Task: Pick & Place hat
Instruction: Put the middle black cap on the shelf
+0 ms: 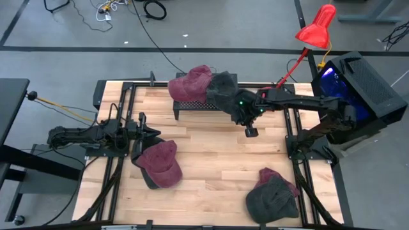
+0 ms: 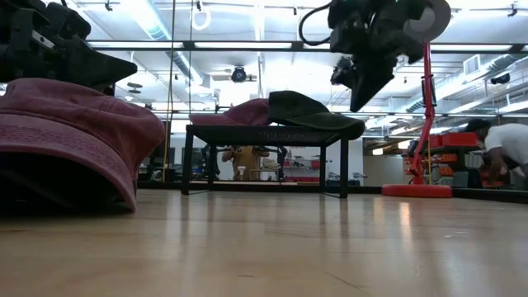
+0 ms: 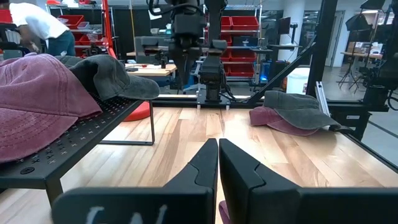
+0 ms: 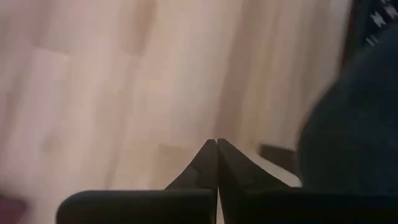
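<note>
Two caps on the black rack at the table's far edge: a maroon cap toward the left, a grey cap overlapping its right side, brim hanging past the rack's edge in the low view. Right gripper just beside the grey cap, in the air in front of the rack's right end, fingers pressed tip to tip and gripping nothing (only bare wood and a dark blur of cap in its wrist view). Left gripper well above the table's left side, fingers also closed together and empty, right at the edge of a second maroon cap lying on a dark grey one. Another pair of caps near the table's front right corner: a grey one on top of a maroon one, well apart from both grippers. Red lamp behind the table's far right corner. A person in a white shirt bending over in the room beyond.
</note>
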Robot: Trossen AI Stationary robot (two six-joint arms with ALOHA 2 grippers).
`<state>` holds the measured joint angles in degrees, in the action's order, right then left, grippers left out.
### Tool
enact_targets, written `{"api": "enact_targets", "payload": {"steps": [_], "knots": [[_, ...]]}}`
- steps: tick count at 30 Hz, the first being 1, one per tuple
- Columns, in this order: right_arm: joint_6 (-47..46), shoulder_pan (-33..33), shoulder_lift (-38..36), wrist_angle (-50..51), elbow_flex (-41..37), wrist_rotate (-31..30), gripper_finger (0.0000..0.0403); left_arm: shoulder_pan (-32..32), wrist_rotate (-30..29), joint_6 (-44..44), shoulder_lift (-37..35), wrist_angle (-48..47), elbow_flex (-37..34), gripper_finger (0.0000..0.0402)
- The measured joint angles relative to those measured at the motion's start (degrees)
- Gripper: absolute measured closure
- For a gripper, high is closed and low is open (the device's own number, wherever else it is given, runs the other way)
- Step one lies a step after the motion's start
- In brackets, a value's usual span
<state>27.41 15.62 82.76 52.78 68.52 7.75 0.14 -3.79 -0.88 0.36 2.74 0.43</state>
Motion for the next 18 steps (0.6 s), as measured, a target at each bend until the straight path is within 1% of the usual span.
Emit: {"api": "enact_targets", "payload": {"steps": [3,9,12,18], "knots": [[-0.16,0.02,0.0,0.57,-0.18,-4.42,0.0402,0.02,0.0,0.02,0.0,0.0,-0.02,0.0381],[-0.25,0.09,0.0,4.12,-0.18,-8.78,0.0402,0.0,0.0,0.0,0.0,0.0,0.0,0.0381],[-1.52,0.38,0.0,4.21,-0.18,-11.56,0.0403,0.02,0.0,0.02,0.0,0.0,-0.02,0.0381],[-2.98,1.58,0.0,4.28,-0.18,-14.9,0.0403,0.02,0.0,0.02,0.0,0.0,-0.02,0.0381]]}}
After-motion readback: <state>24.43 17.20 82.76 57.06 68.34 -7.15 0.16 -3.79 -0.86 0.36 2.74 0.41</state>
